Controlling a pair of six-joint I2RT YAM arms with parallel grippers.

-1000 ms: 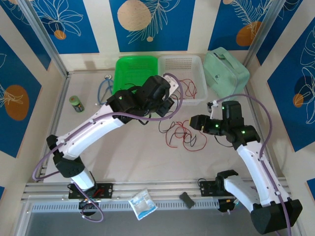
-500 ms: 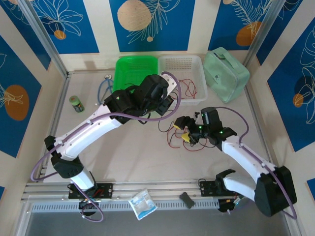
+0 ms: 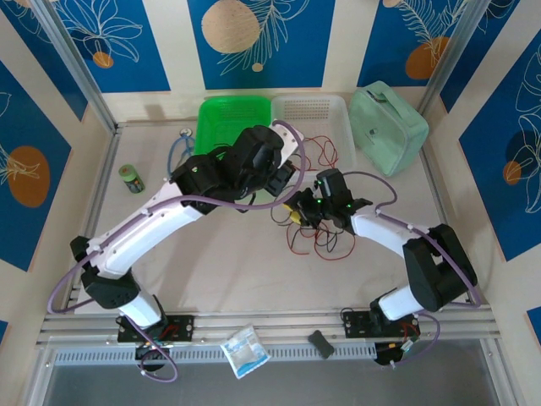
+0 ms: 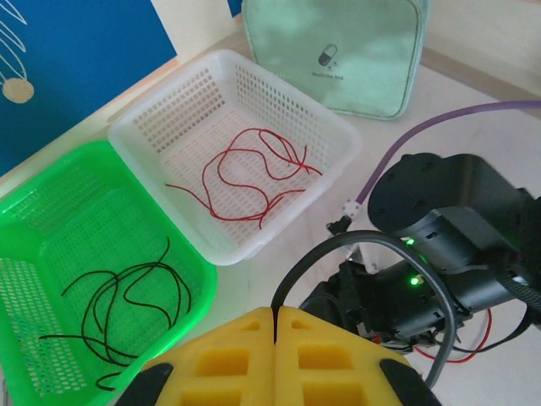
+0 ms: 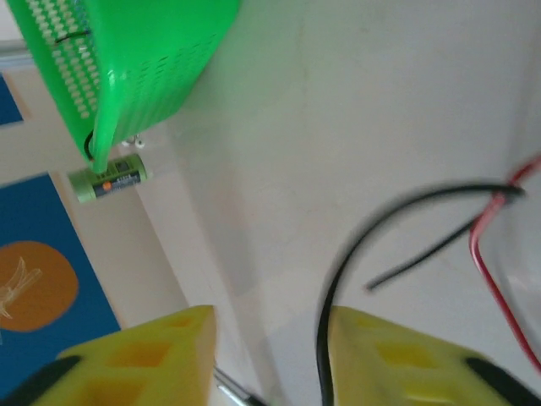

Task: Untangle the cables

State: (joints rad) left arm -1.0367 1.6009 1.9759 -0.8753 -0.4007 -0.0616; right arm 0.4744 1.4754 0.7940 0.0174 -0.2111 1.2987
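A tangle of thin red and black cables lies on the table's middle. My left gripper is shut on a black cable that arcs up from its yellow pads toward the right arm. In the top view the left gripper hangs high above the tangle's back edge. My right gripper is at the tangle's left edge. In the right wrist view the right gripper stands open, a blurred black cable running between the fingers close to the right finger. A red cable curves beside it.
A white basket holds a loose red wire; the green basket beside it holds black wires. A mint pouch sits back right, a stethoscope and a small green battery back left.
The right arm swung left and stretched out to the tangle; its jaws widened, then narrowed round a black cable. The left arm rose slightly, still shut.
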